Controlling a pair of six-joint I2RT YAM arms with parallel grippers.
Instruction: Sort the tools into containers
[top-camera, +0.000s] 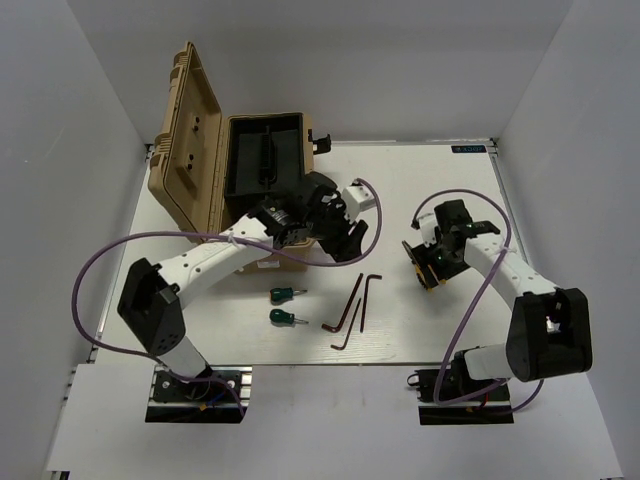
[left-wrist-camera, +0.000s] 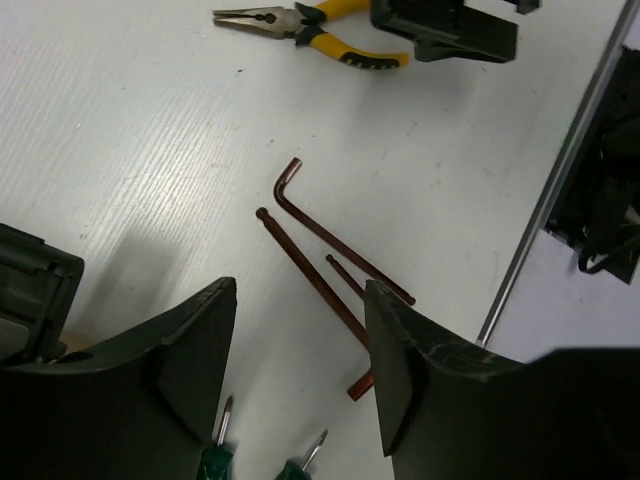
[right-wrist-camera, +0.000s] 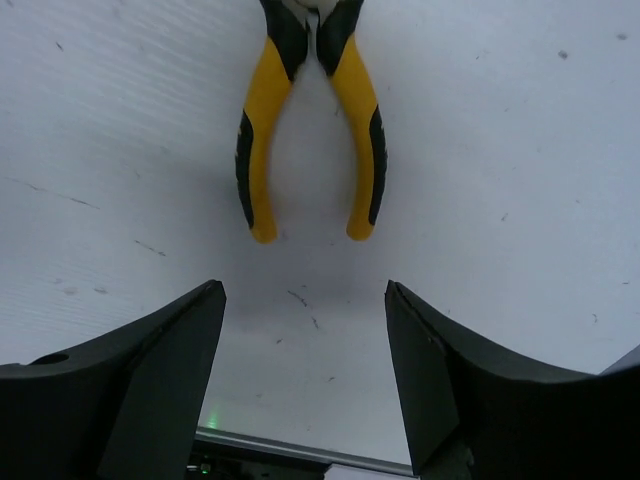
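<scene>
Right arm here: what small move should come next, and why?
Probably ease the right claw forward and down over the pliers: it stands open and empty, and the yellow handles lie flat on the table just ahead, roughly centred on its gap.

Built as white-shelled left arm and right arm with blocky black joints; trailing looped lilac cables; ending in matte black wedge-shaped jaws, scuffed.
</scene>
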